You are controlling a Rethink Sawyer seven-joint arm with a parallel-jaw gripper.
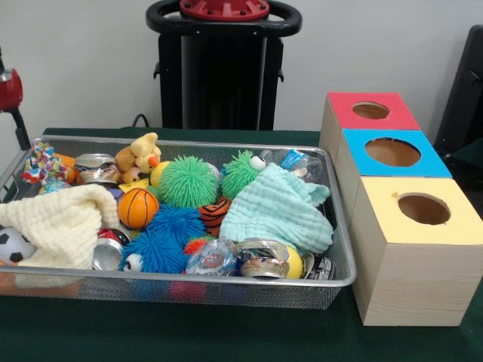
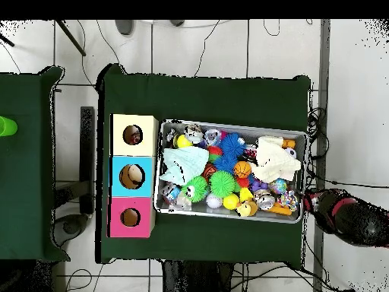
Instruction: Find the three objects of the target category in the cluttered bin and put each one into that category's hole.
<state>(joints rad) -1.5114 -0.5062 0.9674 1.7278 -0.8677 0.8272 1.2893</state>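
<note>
A wire mesh bin point(image 1: 226, 280) point(image 2: 232, 211) holds a heap of toys, tins and cloths. In it lie two green spiky balls point(image 1: 188, 181), blue spiky balls point(image 1: 167, 237), a small basketball point(image 1: 137, 207), an orange striped ball point(image 1: 214, 212), a soccer ball point(image 1: 13, 246) and a yellow plush duck point(image 1: 139, 154). Beside the bin stand three boxes with round holes: red point(image 1: 370, 110), blue point(image 1: 392, 151) and yellow point(image 1: 423, 209). My gripper point(image 2: 313, 202) hangs just outside the bin's end in the overhead view, on the red and black arm point(image 2: 349, 219), away from every toy.
A cream cloth point(image 1: 64, 222) and a mint cloth point(image 1: 278, 210) cover part of the heap. Metal tins point(image 1: 260, 258) lie along the front wall, and a knotted rope toy point(image 1: 39, 162) sits in the far corner. A second green table point(image 2: 26, 163) stands apart.
</note>
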